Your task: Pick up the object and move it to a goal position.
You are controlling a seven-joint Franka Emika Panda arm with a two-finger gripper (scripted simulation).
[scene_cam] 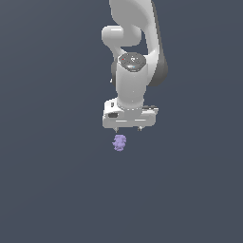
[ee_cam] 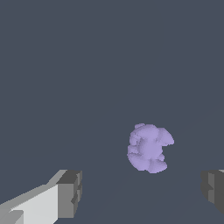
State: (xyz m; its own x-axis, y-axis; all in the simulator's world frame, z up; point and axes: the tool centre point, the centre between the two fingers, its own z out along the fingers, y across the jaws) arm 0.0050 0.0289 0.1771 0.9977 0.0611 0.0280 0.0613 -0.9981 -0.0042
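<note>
Just below frame centre in the exterior view, the lavender blob (scene_cam: 119,142) is lying on the grey surface (scene_cam: 47,190), while the gripper (scene_cam: 128,128) is hovering above, fingers (ee_cam: 70,192) spread wide, nothing between them.

Flat, even simulator light on a dim slate-grey ground (scene_cam: 47,190), no cast shadows or glare, and sharp, unblurred edges throughout.

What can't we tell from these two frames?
- Goal position: no marker in either view.
- Blob height: flat background, no shadow, so resting or floating is unclear.
- Gripper: exterior view shows only finger tips below the hand; wrist view cuts one finger at the edge.
- Arm base: cut off, exterior view's top.
</note>
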